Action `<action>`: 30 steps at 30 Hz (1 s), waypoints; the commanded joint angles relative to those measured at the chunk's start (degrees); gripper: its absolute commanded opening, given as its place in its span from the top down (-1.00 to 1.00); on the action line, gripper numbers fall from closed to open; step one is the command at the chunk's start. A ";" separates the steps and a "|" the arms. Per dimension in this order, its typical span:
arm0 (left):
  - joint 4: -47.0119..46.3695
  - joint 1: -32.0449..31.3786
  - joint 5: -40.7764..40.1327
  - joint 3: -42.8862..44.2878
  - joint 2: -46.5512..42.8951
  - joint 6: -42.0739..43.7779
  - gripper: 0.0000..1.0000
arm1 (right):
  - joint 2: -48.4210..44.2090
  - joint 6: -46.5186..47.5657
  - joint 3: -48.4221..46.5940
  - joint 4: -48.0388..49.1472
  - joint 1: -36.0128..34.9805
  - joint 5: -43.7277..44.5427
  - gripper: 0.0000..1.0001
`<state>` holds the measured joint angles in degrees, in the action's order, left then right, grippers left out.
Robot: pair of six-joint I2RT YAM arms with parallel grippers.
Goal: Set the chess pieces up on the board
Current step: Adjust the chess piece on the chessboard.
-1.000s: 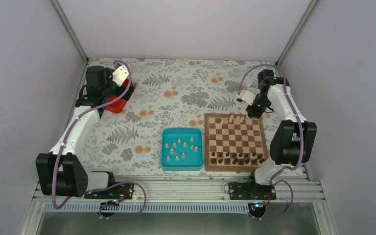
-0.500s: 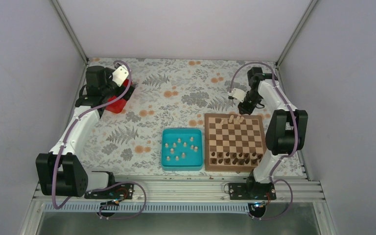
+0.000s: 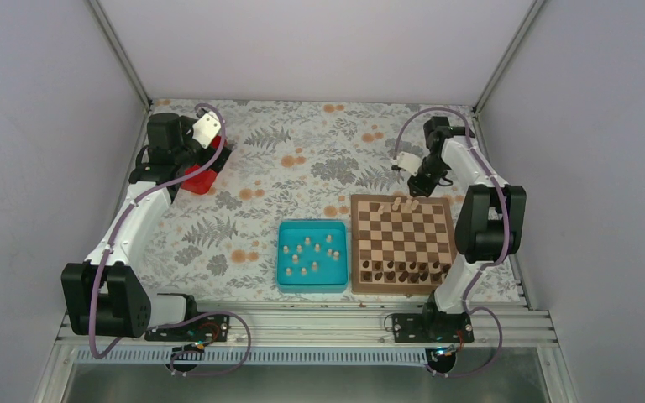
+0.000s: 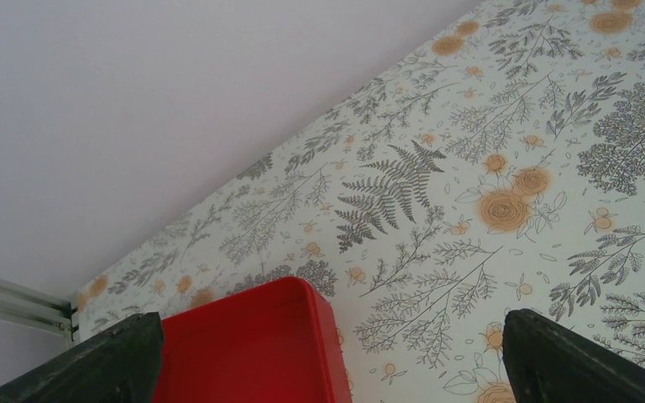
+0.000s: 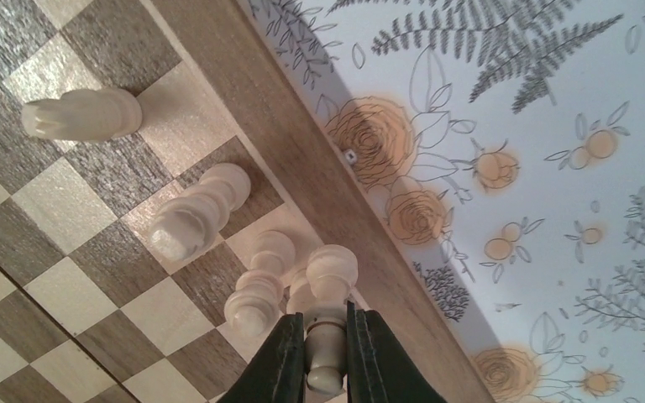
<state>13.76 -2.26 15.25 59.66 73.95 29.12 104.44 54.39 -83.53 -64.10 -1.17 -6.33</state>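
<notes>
While my two arms reach out over the flowery table (image 3: 302,159), the board (image 3: 403,239) lies on the right side, near my right arm's base. The teal tray (image 3: 311,287) sits just beside it on the left. A red box (image 3: 200,180) sits far back on the left. My left gripper (image 4: 329,323) hangs over that box, jaws wide apart, nothing in them. My right gripper (image 5: 325,323) is at the board's far edge, jaws almost shut, pinching one pale chess piece (image 5: 329,290) by its middle. Its base is at a pale square by the border; I cannot tell if it touches. Four more pale pieces (image 5: 193,214) stand close by. Some loose pale pieces (image 3: 309,252) are in the tray. Dark chessmen (image 3: 407,270) line the board's near edge.
</notes>
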 commanded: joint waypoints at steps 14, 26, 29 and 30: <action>-1.13 0.28 0.59 -0.15 -0.17 0.05 -1.00 | -0.43 -1.39 4.35 0.10 1.01 3.12 0.80; -0.87 0.22 0.85 0.78 0.75 -0.03 -1.00 | 0.33 -1.88 4.82 0.41 2.70 4.44 0.80; -0.80 0.24 1.01 0.96 1.07 0.14 -1.00 | -0.51 -1.75 5.70 -0.01 3.35 4.89 0.80; -0.82 0.24 1.05 0.99 1.19 0.14 -1.00 | -0.83 -1.68 6.10 -0.18 3.66 5.33 0.80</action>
<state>13.78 -2.26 15.27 59.66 74.54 29.12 104.44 53.04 -78.89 -63.77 1.37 -2.46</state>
